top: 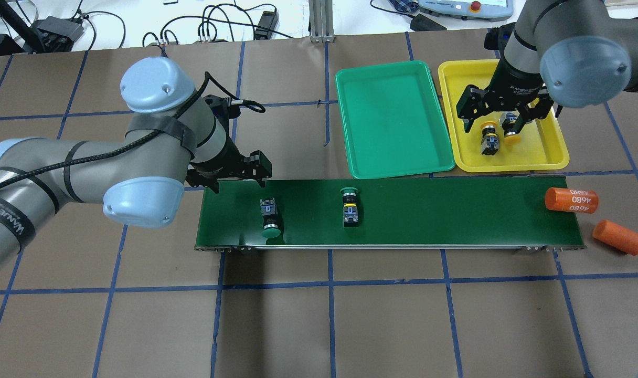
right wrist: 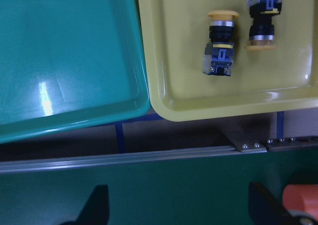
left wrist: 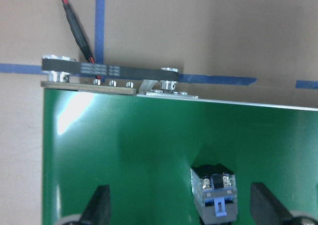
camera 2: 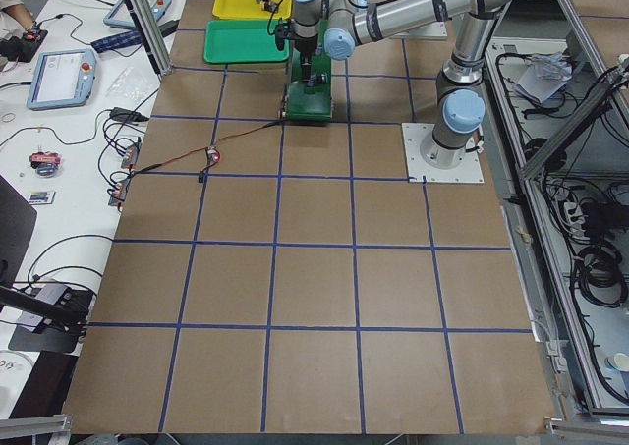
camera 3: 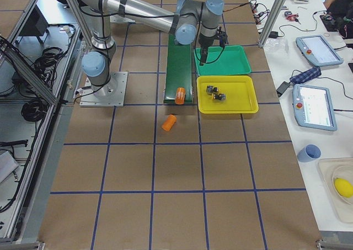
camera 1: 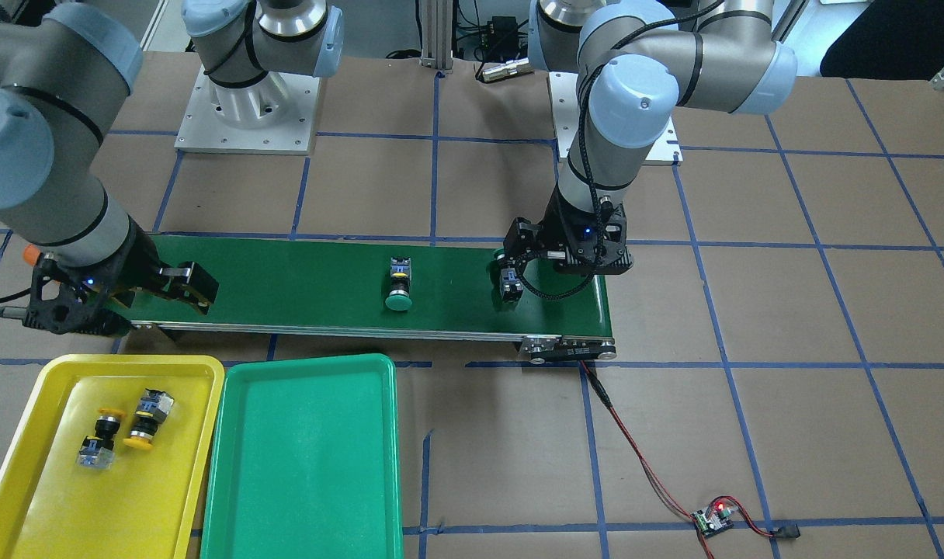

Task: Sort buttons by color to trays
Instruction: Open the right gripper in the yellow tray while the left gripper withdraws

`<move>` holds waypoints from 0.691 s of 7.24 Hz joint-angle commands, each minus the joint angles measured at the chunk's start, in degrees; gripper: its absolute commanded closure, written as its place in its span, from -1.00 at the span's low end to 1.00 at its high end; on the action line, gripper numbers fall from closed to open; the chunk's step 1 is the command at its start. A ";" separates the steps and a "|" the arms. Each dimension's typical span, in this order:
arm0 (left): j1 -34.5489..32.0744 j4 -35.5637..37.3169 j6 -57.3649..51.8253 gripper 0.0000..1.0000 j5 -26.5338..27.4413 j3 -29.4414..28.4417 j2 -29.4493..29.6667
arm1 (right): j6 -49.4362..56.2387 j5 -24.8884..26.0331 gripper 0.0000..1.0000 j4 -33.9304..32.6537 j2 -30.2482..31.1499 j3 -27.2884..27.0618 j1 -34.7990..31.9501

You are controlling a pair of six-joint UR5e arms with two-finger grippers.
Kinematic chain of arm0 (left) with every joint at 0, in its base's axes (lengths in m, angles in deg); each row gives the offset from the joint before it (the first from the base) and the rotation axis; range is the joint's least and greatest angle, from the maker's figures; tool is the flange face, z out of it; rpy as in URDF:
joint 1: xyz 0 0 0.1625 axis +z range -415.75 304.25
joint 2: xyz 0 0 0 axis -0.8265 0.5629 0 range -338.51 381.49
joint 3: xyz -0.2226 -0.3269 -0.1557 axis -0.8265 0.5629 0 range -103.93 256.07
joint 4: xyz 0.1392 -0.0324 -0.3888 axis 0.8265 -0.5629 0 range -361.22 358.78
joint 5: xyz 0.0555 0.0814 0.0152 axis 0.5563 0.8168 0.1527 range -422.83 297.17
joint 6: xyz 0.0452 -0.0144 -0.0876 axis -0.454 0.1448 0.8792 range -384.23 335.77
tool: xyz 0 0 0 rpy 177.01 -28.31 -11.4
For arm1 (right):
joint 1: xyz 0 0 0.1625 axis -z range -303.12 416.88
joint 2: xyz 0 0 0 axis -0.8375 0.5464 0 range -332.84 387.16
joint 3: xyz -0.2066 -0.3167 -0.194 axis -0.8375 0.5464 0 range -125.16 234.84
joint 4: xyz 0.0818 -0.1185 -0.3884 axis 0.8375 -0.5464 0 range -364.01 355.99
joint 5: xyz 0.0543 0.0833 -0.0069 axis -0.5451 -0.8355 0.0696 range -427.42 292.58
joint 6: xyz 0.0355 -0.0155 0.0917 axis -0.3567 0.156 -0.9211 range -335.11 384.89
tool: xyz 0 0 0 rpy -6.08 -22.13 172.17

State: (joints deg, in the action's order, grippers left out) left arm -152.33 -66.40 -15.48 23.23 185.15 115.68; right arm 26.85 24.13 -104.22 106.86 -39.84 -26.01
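Closest in, the left arm (top: pixel 51 173) reaches from the overhead view's left, elbow bent, wrist angled down over the left end of the dark green conveyor belt (top: pixel 455 210). The left tool (top: pixel 238 179) is spread wide and grips nothing. The first green button (top: pixel 269 215) lies on the belt below its raised fingertips, cap at the belt's near edge. Open belt separates it from the second green button (top: pixel 350 206), mid-belt, cap toward the far edge. Beyond that edge sit the green tray (top: pixel 392 121) and, just beside it, the yellow tray (top: pixel 552 149), where two yellow buttons (top: pixel 489 139) lie side by side, caps opposite ways. The right tool (top: pixel 496 123), wide and holding nothing, hangs raised above the belt's far edge by the yellow tray. One orange cylinder (top: pixel 571 200) marked 4680 rests on the belt's right end, another (top: pixel 619 237) on the tabletop (top: pixel 382 315) nearby.
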 commanded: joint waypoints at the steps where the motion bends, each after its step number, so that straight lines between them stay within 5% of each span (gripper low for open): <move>1: 0.34 -11.08 -6.16 -1.00 0.52 -5.79 -3.64 | -0.19 -0.31 -1.00 6.69 4.57 -0.50 -0.26; 3: 0.26 -14.61 -6.47 -1.00 0.69 -6.60 -7.51 | -0.80 -0.75 -1.00 6.00 6.67 -6.18 -0.34; 5: 7.32 -16.99 -9.52 -1.00 1.40 -8.60 -9.37 | -3.08 -1.71 -1.00 3.98 7.48 -9.37 -1.65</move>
State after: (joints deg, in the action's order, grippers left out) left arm -149.48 -81.44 -22.96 24.49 178.05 107.56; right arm 25.11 23.16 -99.26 113.83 -47.36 -26.67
